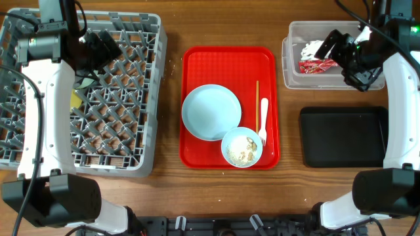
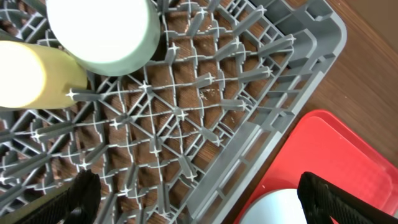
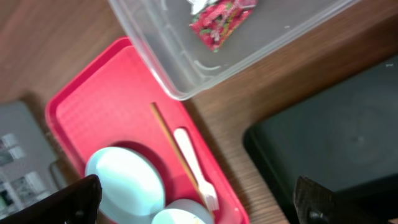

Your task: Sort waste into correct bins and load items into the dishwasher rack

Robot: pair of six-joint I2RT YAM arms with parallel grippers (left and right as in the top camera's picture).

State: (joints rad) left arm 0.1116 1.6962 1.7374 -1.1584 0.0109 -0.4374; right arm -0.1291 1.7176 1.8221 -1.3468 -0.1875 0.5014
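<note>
End effector, left [image 1: 105, 49]: jaws apart, nothing between them; hangs over the large square grey plastic dishwasher rack [image 1: 149, 98], where a light green bowl [image 2: 99, 31] and a small yellow cup [image 2: 28, 78] sit touching among the pegs.

End effector, right [image 1: 328, 46]: jaws apart, empty; hangs over the clear rectangular plastic tub [image 1: 293, 75], which holds the small red printed snack wrapper [image 1: 317, 65] and the crumpled white paper napkin [image 1: 311, 49]; shallow black rectangular plastic tray [image 1: 342, 136] lies near the tub on the wooden table [image 1: 170, 190].

Not yet loaded, all on the large flat red serving tray [image 1: 197, 154]:
- pale blue round plate [image 1: 211, 111]; probably stiff, smooth and slippery; best pinched at the rim, one finger under the lip;
- pale blue bowl [image 1: 230, 157], touching the plate; holds loose beige rice-like scraps [image 1: 246, 149]; likely light; grip the wall at the rim and keep it level until it is tipped over a bin;
- white plastic fork [image 1: 264, 118]; light, lies flat; pinch across the handle;
- thin wooden stick [image 1: 257, 98], just beside the fork; likely to roll; close across it at mid-length.
</note>
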